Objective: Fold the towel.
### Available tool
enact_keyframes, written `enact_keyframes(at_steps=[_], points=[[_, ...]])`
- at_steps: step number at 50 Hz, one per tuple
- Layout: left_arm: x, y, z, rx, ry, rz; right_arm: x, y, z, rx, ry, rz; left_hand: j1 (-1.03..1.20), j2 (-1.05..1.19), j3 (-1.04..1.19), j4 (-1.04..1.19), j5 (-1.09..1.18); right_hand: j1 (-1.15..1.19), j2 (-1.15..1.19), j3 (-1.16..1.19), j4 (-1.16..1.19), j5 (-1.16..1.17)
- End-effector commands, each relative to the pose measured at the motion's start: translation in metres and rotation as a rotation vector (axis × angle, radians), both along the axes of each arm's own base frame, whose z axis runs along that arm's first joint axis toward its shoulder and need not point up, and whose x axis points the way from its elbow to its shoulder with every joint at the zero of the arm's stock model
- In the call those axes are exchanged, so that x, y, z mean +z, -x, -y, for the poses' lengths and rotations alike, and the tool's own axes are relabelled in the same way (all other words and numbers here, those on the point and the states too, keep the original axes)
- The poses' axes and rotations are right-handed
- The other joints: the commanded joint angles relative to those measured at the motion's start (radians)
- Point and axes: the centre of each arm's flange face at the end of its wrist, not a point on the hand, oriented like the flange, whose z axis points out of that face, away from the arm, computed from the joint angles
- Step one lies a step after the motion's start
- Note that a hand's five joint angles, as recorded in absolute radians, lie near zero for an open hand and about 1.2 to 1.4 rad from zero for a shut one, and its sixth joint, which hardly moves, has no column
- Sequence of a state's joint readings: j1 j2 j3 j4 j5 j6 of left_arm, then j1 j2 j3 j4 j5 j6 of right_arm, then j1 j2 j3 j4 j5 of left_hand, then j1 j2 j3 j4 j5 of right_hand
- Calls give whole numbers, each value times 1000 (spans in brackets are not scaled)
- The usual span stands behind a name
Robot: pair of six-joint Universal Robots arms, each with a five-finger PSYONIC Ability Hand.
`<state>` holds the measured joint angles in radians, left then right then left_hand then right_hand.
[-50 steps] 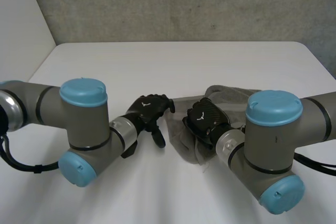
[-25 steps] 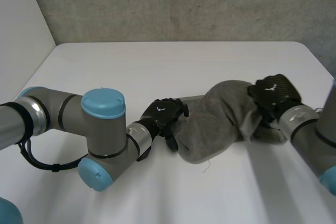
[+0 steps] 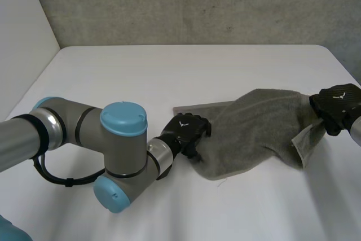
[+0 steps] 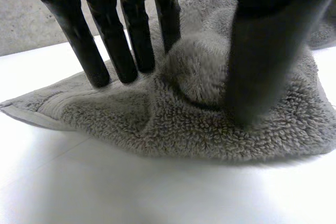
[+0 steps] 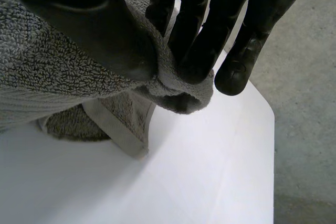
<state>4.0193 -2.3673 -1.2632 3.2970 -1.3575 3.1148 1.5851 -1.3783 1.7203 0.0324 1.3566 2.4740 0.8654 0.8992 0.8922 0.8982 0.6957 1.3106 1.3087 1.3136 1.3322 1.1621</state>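
A grey towel [image 3: 254, 128] lies stretched across the white table [image 3: 169, 66], right of the middle. My left hand [image 3: 186, 130] rests on its left end. In the left wrist view my fingers [image 4: 113, 45] and thumb [image 4: 262, 56] press into the towel [image 4: 157, 124] and squeeze up a hump of cloth between them. My right hand [image 3: 337, 104] holds the towel's right end, lifted slightly off the table. In the right wrist view my thumb [image 5: 89, 19] and fingers [image 5: 199, 24] pinch a rolled edge of the towel [image 5: 42, 72], and a hemmed corner [image 5: 121, 124] hangs below.
My left arm [image 3: 121, 156] reaches in low across the front left of the table. The table's right edge [image 5: 273, 129] lies close beyond my right hand, with grey floor past it. A grey wall [image 3: 197, 4] stands behind the table.
My right hand has pulled the towel's end far to the right, drawing the bunched cloth out long. My left hand has moved right onto the left end and closed into the cloth.
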Motion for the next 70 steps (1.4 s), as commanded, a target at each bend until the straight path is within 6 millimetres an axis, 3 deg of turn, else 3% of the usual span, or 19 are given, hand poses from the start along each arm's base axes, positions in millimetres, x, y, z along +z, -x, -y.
enact_keyframes(at_steps=[1,10,13,15,20,24,29,34,42,46,49,51,52,54,55,57,63,68,70], points=[[0,1,0,-3,-2,-4,-1,-2,0,-6,-6,31,531,497,504,498,526,86,88,83,64,60],[65,-2,11,31,111,-101,23,-1,7,-16,69,37,531,497,504,498,526,86,88,83,64,60],[83,-6,14,42,145,-128,58,-2,4,-15,167,65,531,497,504,498,526,86,88,83,64,60],[132,-32,34,116,234,-190,75,-5,1,-11,206,90,531,497,504,498,526,86,88,83,64,60],[178,-59,44,183,313,-230,141,-15,-11,36,281,255,531,497,504,498,526,86,88,83,64,60],[214,-86,44,241,368,-254,164,-19,-21,78,281,326,531,497,504,498,526,86,88,83,64,60],[220,-111,49,276,349,-232,171,-23,-29,114,207,365,531,497,504,498,526,86,88,83,64,60],[202,-122,52,228,260,-192,147,-43,-26,172,76,364,531,497,504,498,526,86,88,83,64,60],[147,-125,91,227,135,-133,96,-107,-7,316,-60,361,531,497,504,498,526,86,88,83,64,60],[151,-118,114,230,182,-147,96,-141,18,359,71,411,531,497,504,498,526,86,88,83,64,60],[174,-112,144,247,298,-188,124,-156,36,389,273,483,531,497,504,498,526,86,88,83,64,60],[221,-111,165,301,468,-253,143,-158,44,405,388,522,531,497,504,498,526,86,88,83,64,60],[222,-111,165,302,469,-253,144,-158,44,405,389,523,531,497,504,498,526,86,88,83,64,60],[278,-116,170,357,637,-340,189,-160,48,450,630,603,531,497,504,498,526,86,88,83,64,60],[278,-116,170,357,638,-341,189,-160,48,450,631,603,531,497,504,498,526,86,88,83,64,60],[325,-120,160,365,772,-410,226,-156,40,486,785,684,531,497,504,498,526,86,88,83,64,60],[349,-123,141,358,811,-433,224,-153,25,540,725,781,531,497,504,498,526,86,88,83,64,60],[321,-129,143,373,710,-373,190,-156,16,608,569,764,531,497,504,498,526,86,88,83,64,60],[266,-129,136,340,551,-279,159,-152,18,638,454,724,531,497,504,498,526,86,88,83,64,60]])
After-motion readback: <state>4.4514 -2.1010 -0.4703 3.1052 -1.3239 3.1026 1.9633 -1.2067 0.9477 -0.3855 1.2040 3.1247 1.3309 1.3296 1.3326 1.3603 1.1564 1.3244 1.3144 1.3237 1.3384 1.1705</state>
